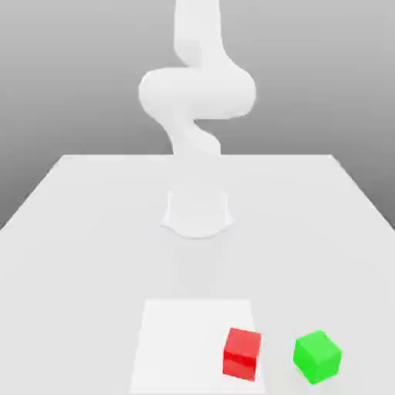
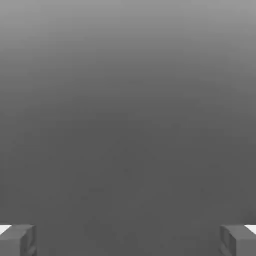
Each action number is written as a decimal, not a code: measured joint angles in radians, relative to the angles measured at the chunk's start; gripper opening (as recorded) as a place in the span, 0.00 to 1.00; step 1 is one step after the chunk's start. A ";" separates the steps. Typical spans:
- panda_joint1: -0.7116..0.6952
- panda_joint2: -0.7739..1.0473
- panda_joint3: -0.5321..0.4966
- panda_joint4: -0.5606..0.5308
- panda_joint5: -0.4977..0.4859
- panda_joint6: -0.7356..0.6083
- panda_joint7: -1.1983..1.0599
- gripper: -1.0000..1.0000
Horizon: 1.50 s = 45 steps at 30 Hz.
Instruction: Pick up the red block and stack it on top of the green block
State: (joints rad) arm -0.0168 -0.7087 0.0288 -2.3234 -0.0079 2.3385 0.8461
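Red block (image 1: 242, 355): beside the green block (image 1: 317, 356), towards the exterior view's left, unstacked. My gripper (image 2: 128, 241): fingers wide apart, holding nothing. Outstanding, I judge: grasp, lift, stack.

A table (image 1: 100, 254) carries everything. At its far side, midway across, stands the base of the robot arm (image 1: 197, 212), with the arm rising above it. Nearer the viewer, in front of the base, a square panel (image 1: 185, 347) lies on the table. One block (image 1: 242, 354), the one to be picked up, sits at the panel's edge on the exterior view's right. The other block (image 1: 317, 356), its stacking base, rests on the table beside the panel, further toward the exterior view's right, apart from the first.
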 joint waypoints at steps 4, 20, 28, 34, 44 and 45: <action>-0.024 0.151 0.045 -0.039 -0.016 0.064 0.079 0.50; -0.035 0.731 0.141 -0.187 -0.082 0.308 0.382 0.50; 0.015 1.017 0.102 -0.202 -0.120 0.492 0.476 0.50; 0.024 1.049 0.090 -0.197 -0.133 0.520 0.486 0.00; 0.039 0.862 0.194 -0.189 -0.060 0.323 0.406 0.00; 0.060 0.855 0.216 -0.174 -0.060 0.301 0.396 0.00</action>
State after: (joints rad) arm 0.0428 0.1461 0.2448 -2.4976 -0.0683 2.6392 1.2420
